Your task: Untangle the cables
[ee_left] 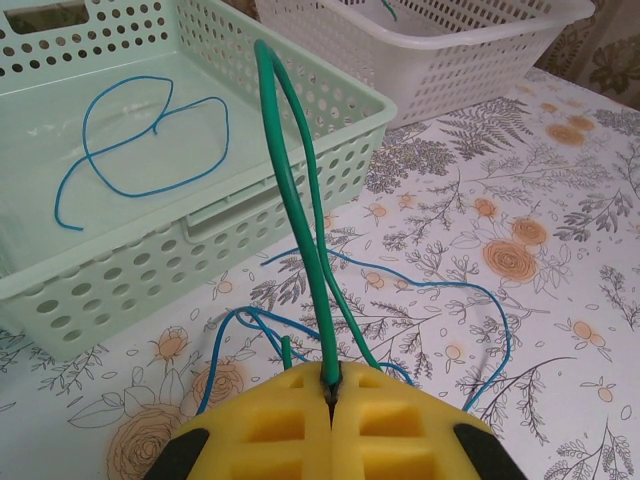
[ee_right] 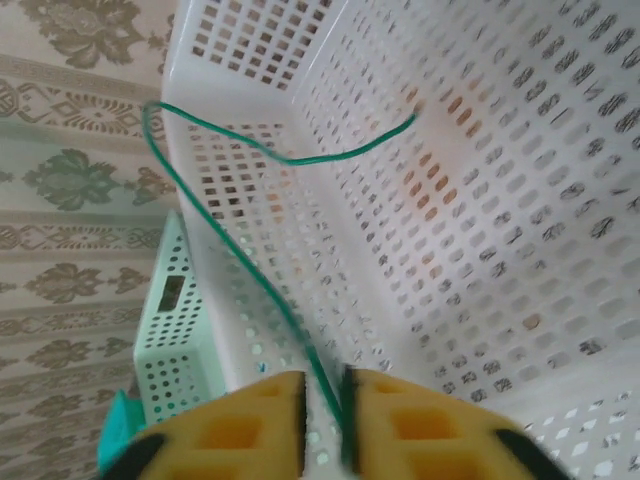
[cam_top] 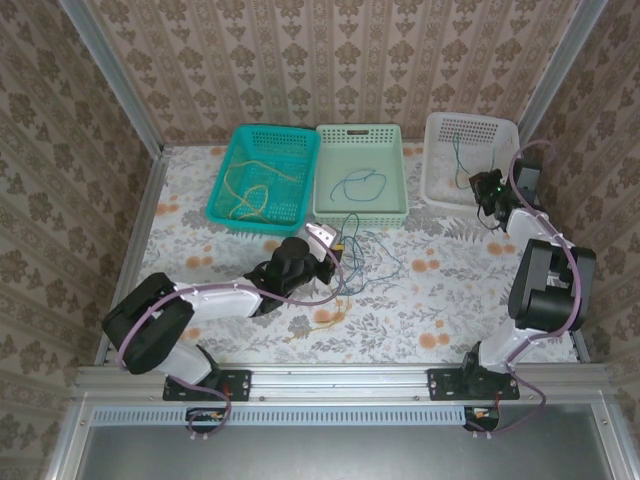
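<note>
My left gripper [ee_left: 331, 385] is shut on a green cable [ee_left: 290, 170] that loops up in front of the mint basket [ee_left: 200, 250]. Thin blue cables [ee_left: 440, 285] lie loosely on the flowered table around it. In the top view this gripper [cam_top: 335, 245] is at the tangle [cam_top: 368, 262] in front of the mint basket. My right gripper [ee_right: 325, 385] hangs over the white basket [ee_right: 480, 150], its jaws slightly apart. A thin green cable [ee_right: 280, 160] runs loose between them and curls into the basket. From above, the right gripper [cam_top: 490, 195] is at the white basket's near edge.
Three baskets stand in a row at the back. The teal one [cam_top: 215, 205] holds a yellow cable [cam_top: 250, 190], the mint one [cam_top: 360, 215] a blue cable [cam_top: 360, 183], and the white one [cam_top: 430, 160] a green cable [cam_top: 460, 155]. Patterned walls close off the table.
</note>
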Controlling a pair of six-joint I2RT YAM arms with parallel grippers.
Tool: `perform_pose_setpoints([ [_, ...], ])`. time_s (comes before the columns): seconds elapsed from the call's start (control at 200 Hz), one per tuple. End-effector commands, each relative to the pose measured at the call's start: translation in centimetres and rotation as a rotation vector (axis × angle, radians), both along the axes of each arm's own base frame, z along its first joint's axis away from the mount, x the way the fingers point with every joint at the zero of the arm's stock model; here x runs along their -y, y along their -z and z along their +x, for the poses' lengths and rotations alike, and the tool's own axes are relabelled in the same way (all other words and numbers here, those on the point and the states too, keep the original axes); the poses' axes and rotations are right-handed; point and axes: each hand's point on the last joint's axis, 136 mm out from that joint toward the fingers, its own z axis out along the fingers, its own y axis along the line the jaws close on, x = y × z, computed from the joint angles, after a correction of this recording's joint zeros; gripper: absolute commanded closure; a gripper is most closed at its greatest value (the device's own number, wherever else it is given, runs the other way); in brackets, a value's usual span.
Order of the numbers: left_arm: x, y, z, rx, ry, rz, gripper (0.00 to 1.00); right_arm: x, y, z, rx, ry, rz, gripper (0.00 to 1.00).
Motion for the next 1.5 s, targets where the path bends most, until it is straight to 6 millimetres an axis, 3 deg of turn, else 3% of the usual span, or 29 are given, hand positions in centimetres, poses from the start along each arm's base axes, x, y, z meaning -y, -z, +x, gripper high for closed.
perform_pose_setpoints([
  [0.0, -0.3, -1.0, 0.1, 0.022, -0.009, -0.007, 0.97, 0.7, -1.8, 0.4, 0.013, 0.001, -0.088, 0.44],
  [0.04, -0.4, -1.0, 0.1, 0.023, -0.011, -0.008, 0.97, 0.8, -2.4, 0.2, 0.022, -0.004, -0.129, 0.35],
  [0.145, -0.4, -1.1, 0.1, 0.023, -0.011, -0.006, 0.97, 0.7, -4.2, -0.6, 0.055, -0.033, -0.210, 0.26],
  [0.3, -0.2, -1.5, 0.1, 0.026, -0.008, -0.021, 0.97, -0.8, -7.3, -2.3, 0.100, -0.094, -0.296, 0.16],
  [0.375, 0.0, -2.1, 0.0, 0.030, 0.001, -0.037, 0.97, -2.0, -9.1, -3.4, 0.118, -0.131, -0.383, 0.16],
  [0.395, 0.0, -2.3, 0.0, 0.032, 0.002, -0.039, 0.97, -2.5, -9.0, -3.5, 0.111, -0.148, -0.399, 0.16],
  [0.41, 0.0, -2.4, 0.0, 0.035, 0.003, -0.040, 0.97, -3.0, -10.4, -4.1, 0.139, -0.156, -0.422, 0.16],
  [0.455, -0.1, -2.6, -0.1, 0.036, 0.002, -0.046, 0.97, -4.8, -11.5, -4.8, 0.167, -0.209, -0.471, 0.17],
  [0.555, -0.2, -3.1, -0.1, 0.044, -0.002, -0.053, 0.97, -11.3, -13.0, -6.7, 0.230, -0.414, -0.571, 0.19],
  [0.715, -0.5, -3.7, -0.3, 0.052, -0.003, -0.056, 0.97, -20.9, -11.2, -10.3, 0.265, -0.702, -0.410, 0.28],
  [0.84, -0.3, -4.0, -0.6, 0.055, 0.021, -0.052, 0.97, -25.4, -9.9, -12.1, 0.339, -0.843, -0.513, 0.28],
  [0.92, -0.2, -3.9, -0.8, 0.053, 0.033, -0.054, 0.97, -26.9, -8.1, -12.4, 0.332, -0.941, -0.607, 0.26],
  [1.045, -0.3, -4.1, -1.0, 0.055, 0.042, -0.060, 0.97, -27.9, -5.0, -11.8, 0.268, -1.043, -0.610, 0.26],
  [1.17, -0.5, -4.1, -1.5, 0.053, 0.058, -0.064, 0.97, -30.2, -5.0, -11.6, 0.333, -1.106, -0.535, 0.27],
  [1.18, -0.4, -4.1, -1.5, 0.053, 0.061, -0.067, 0.97, -30.4, -4.2, -11.3, 0.315, -1.113, -0.532, 0.27],
  [1.305, -0.7, -4.4, -1.7, 0.056, 0.064, -0.072, 0.97, -31.9, -2.9, -10.9, 0.303, -1.170, -0.513, 0.32],
  [1.495, -0.9, -4.5, -1.9, 0.043, 0.082, -0.078, 0.97, -33.4, -2.9, -11.2, 0.352, -1.196, -0.499, 0.38],
])
